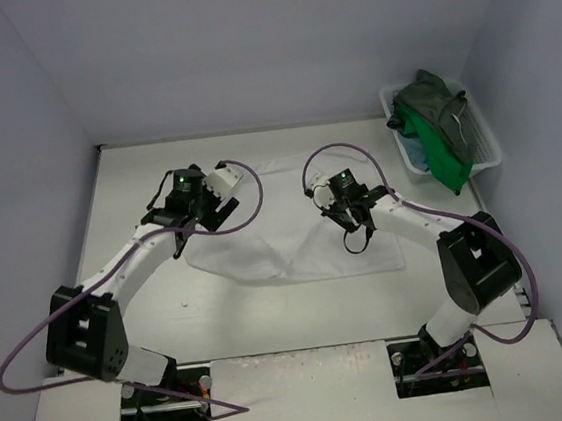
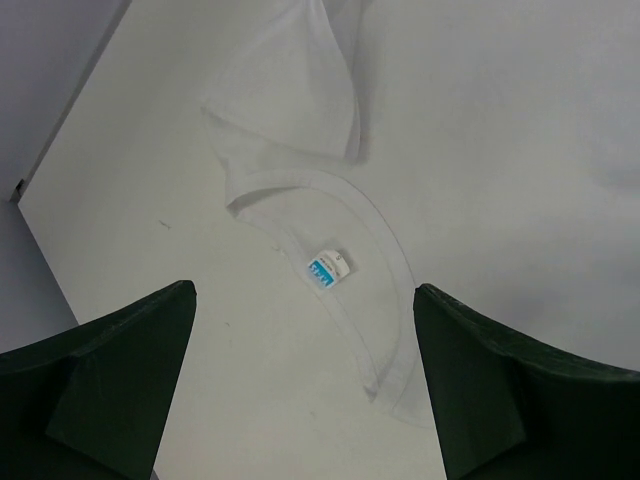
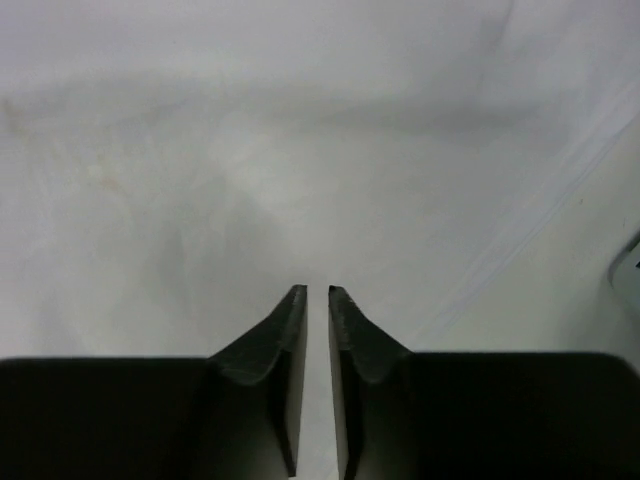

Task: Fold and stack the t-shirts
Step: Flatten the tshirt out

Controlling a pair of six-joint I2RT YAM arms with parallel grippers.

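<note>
Shirts number four by our count, with one basket, two arms and two grippers.

At the left, bare table [image 1: 272,312] runs from the wall to the cloth, open for the left arm. The left gripper [image 2: 303,290] hangs over the left part of the white t-shirt [image 1: 292,219] with its jaws spread wide and nothing between them. Its wrist view shows the collar [image 2: 385,250] with a small blue-and-white label [image 2: 328,268] inside it, and a sleeve [image 2: 290,90] folded over beyond.

The white t-shirt lies spread in the middle of the table, its near edge well apart from the arm bases, with a bare strip between.

Over the shirt's right part, the right gripper [image 3: 318,290] points down at the cloth, its jaws drawn almost together with only a thin slit left. No cloth is caught in them.

At the far right corner stands the white mesh basket [image 1: 487,133], close to the right wall. In it we see three shirts heaped: the dark grey-green shirt [image 1: 441,103] on top, the bright green shirt [image 1: 434,154] spilling over the near rim, and a sliver of the teal-blue shirt [image 1: 411,147] at the left side.
</note>
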